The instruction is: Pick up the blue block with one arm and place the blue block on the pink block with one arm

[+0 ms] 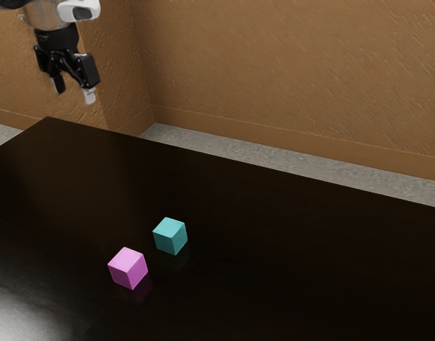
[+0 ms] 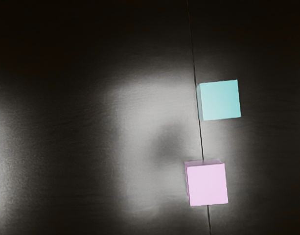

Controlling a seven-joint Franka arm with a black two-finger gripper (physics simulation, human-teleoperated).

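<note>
The brown wall (image 1: 288,64) stands behind everything, with a grey strip of floor (image 1: 288,162) along its foot. Below it spreads the black, glossy table (image 1: 295,263), whose far edge slants across the exterior view from upper left down toward the right. In the wrist view a thin dark line (image 2: 193,44) runs across the tabletop (image 2: 91,122).

My pincer (image 1: 74,92) hangs high above the table's far corner at the exterior view's left. Its fingers are spread apart with nothing between them, and it is well apart from both blocks.

The blue block (image 1: 170,236) is a cube in plain turquoise, its sides alike in length, so no axis stands out. It sits flat on one face, well in from every table edge, with a vertical corner turned toward the exterior camera. From my wrist the blue block (image 2: 219,100) lies with one side along the dark line.

The pink block (image 1: 128,268) sits near it, toward the exterior view's lower left, with a bare gap of table between them. From my wrist the pink block (image 2: 206,184) sits across the line, its edges nearly parallel to the blue one's
</note>
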